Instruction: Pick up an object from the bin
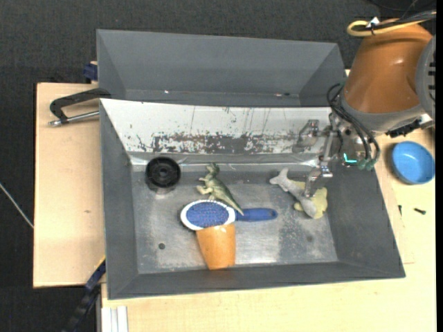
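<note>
the gripper hangs low at 3 o'clock in the bin, over a cream-coloured toy at its 6 o'clock, with a small pale grey toy at its 9 o'clock. i cannot tell how far open it is or whether it has hold of anything. risk: coming down between the 2 toys, it may nudge either aside and close on nothing.

Pale yellow toy on bin floor, right
</note>
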